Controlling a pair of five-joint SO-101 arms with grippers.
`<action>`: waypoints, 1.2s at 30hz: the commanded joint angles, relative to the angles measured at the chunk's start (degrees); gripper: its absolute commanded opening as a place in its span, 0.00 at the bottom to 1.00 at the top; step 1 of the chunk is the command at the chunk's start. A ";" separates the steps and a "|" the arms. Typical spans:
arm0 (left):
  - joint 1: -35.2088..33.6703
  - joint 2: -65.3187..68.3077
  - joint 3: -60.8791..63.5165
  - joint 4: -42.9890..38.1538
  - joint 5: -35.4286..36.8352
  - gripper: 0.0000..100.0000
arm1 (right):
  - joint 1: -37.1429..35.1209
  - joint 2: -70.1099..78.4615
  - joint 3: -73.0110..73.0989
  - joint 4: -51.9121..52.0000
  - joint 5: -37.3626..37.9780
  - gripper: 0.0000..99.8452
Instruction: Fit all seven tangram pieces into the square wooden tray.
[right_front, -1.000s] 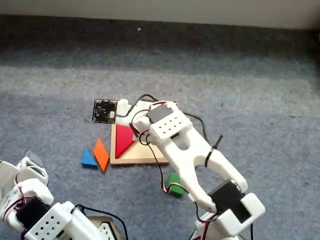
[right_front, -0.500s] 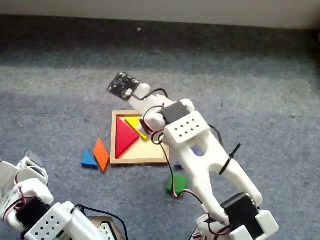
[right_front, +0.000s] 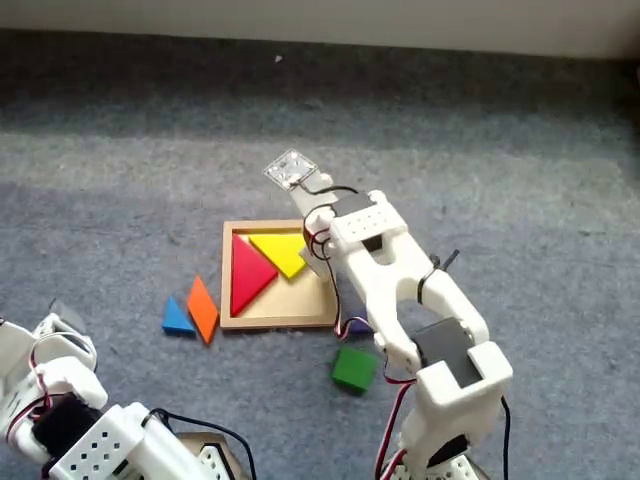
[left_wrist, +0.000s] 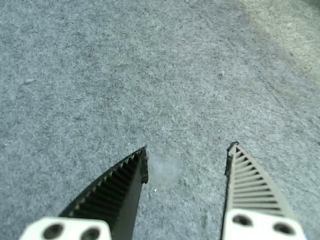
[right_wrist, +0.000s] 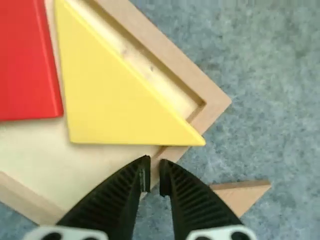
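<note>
1. Starting at the bottom left of the high view, your left gripper (left_wrist: 187, 155) hangs over bare grey carpet (left_wrist: 100, 75). Its fingers are spread wide with nothing between them. I judge it is parked clear of the other arm's work.
2. Lower centre, the green square (right_front: 353, 368) lies loose on the carpet beside the right arm. A sliver of a purple piece (right_front: 357, 326) shows between it and the tray's lower right corner.
3. Left of centre, the blue triangle (right_front: 177, 316) and the orange parallelogram (right_front: 203, 308) lie close together just outside the tray's left rim, likely waiting their turn.
4. Mid-frame sits the square wooden tray (right_front: 275, 322), pale wood with a low raised rim. The red triangle (right_front: 248, 275) fills its left side and the yellow triangle (right_front: 282, 252) its top.
5. Your right gripper (right_wrist: 152, 175) hovers at the tray's right rim, fingers pressed almost together and pinching nothing. That looks like a nudging posture.
   - The yellow triangle's sharp corner seems to ride over the rim.
   - A strip of bare tray base shows along its long edge, so it is probably not seated.
   - A tan triangle (right_wrist: 240, 192) lies on the carpet just outside the tray.
6. Farthest, the right wrist's camera board (right_front: 290, 170) juts past the tray's top edge.
</note>
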 joint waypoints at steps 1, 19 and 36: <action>1.80 -0.48 -0.22 -0.70 0.18 0.25 | -4.00 1.19 -4.53 -1.36 -0.62 0.04; 1.80 -0.48 -0.22 -0.62 0.18 0.25 | 0.40 -22.81 -8.75 12.26 -2.37 0.04; 6.55 -0.48 -0.13 -0.26 -4.66 0.25 | 10.24 -22.11 4.88 6.46 -20.04 0.24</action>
